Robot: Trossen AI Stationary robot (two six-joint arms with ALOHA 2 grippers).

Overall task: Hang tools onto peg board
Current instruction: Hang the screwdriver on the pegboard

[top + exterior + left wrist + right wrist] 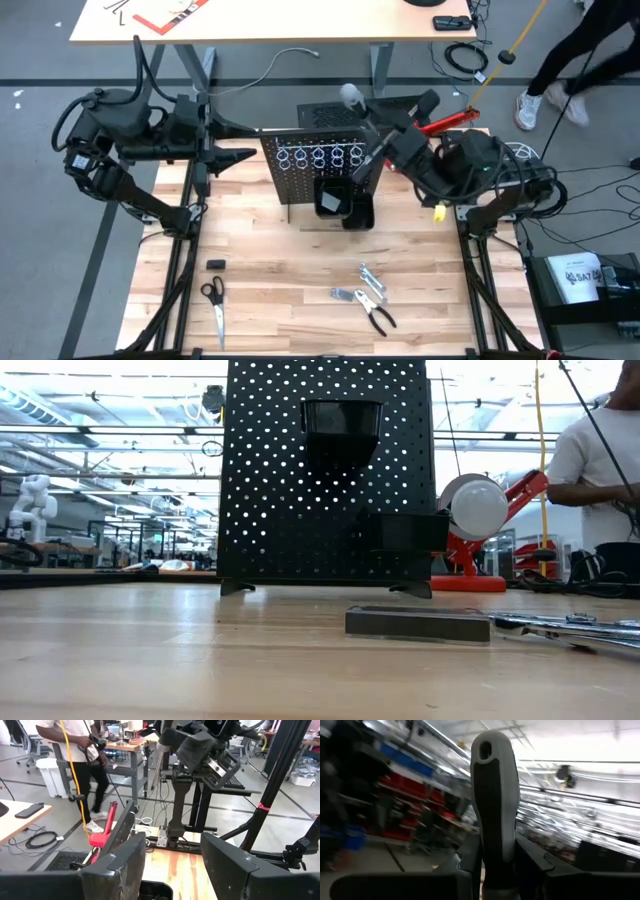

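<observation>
Behind your wooden table (300,290), the right gripper (372,152) is pinching the screwdriver (492,795) over the peg board (318,165), presumably to slot it into a ring, while the left gripper (235,157) is waiting spread.

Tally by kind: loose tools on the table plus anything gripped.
Black-handled scissors: 1
Black-handled pliers: 1
Thin silver wrenches: 2
Small black block: 1
Grey-and-black-handled screwdriver, in right gripper: 1
Total: 6
</observation>
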